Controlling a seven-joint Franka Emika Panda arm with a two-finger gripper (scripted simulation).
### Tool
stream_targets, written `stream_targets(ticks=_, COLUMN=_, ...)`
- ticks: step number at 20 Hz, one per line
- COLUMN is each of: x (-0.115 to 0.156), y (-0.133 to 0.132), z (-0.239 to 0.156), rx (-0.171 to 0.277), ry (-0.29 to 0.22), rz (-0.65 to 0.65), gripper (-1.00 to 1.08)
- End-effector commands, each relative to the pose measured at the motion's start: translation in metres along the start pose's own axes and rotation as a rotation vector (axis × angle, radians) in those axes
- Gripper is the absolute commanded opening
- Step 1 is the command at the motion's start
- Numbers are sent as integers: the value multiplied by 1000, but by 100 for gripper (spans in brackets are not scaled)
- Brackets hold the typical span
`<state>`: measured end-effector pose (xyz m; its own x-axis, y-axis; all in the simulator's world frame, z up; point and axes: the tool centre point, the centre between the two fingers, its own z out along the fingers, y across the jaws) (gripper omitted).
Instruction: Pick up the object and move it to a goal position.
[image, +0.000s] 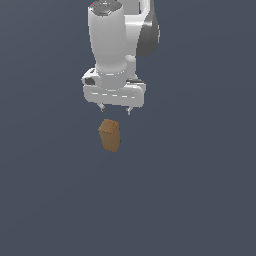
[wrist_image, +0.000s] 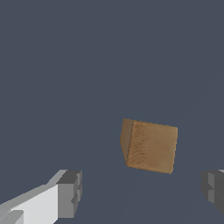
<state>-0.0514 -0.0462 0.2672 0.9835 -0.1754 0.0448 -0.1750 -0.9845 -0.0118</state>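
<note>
Exterior view: white end effector (image: 115, 108) hangs just above the block (image: 109, 135), fingers spread wide, holding nothing. Block stands on the plain grey counter (image: 200, 200), orange-brown, wood-grained, boxy.

Wrist view: block (wrist_image: 149, 146) lies between grey fingertips (wrist_image: 70, 193), untouched. Probably rigid, light, flat-sided; grip the two opposite long faces.

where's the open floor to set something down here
Nearly everywhere: the grey floor is bare to the exterior view's left and right of the block and in front of it. The only crowded spot is around the block, with the open tool just above it.
</note>
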Motion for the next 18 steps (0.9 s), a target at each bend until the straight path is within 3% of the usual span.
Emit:
stream_targets(ticks=1, x=0, y=13, z=25, rx=-4, ry=-15, rz=53, gripper=100)
stream_targets(ticks=8, x=-4, y=36, z=68, rx=-13, ry=-40, rz=143, gripper=100)
stream_targets(ticks=18, x=-5, y=39, z=80, rx=-15, ry=-44, rz=153, gripper=100)
